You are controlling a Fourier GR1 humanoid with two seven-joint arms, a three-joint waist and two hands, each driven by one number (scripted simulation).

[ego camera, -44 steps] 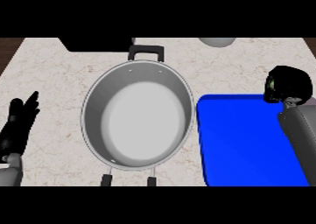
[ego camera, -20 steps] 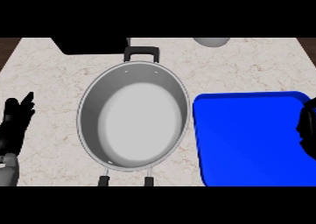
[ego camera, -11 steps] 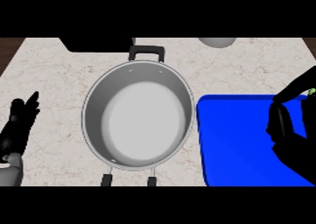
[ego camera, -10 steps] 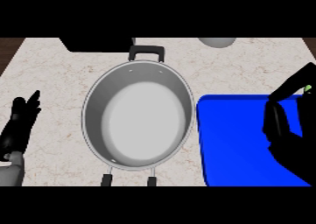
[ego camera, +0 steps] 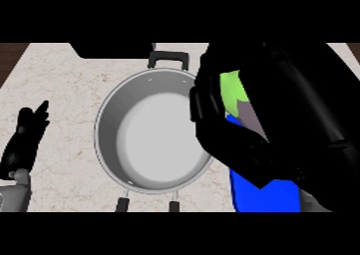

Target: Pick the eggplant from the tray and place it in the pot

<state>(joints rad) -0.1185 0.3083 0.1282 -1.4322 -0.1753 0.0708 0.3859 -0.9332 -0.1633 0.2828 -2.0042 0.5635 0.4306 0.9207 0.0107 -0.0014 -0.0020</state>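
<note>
Because the right hand (ego camera: 285, 124) is raised so close to the head view, it fills most of the right side as a black mass, and its fingers (ego camera: 219, 134) curl round something green and grey-mauve (ego camera: 241, 107) that shows between them. I judge this to be the eggplant, its green cap uppermost, lifted clear of the tray; only that sliver is visible. So the step in hand looks like the carry: picking up appears done, placing is not yet done.

Below the hand, a corner of the blue tray (ego camera: 264, 196) shows at the lower right. Nothing can be seen lying on that part; the rest is hidden.

At the left edge the left hand (ego camera: 24, 142) rests open on the worktop (ego camera: 65, 99), fingers straight and pointing away, well apart from the pot.

Further out, the pot (ego camera: 112, 144) lies in the middle, its pale inside bare, short handles at its near and far rim. The right hand overlaps its right rim in view. Next, the hand should travel left until it hangs over the pot's middle, come down, and only then uncurl
</note>
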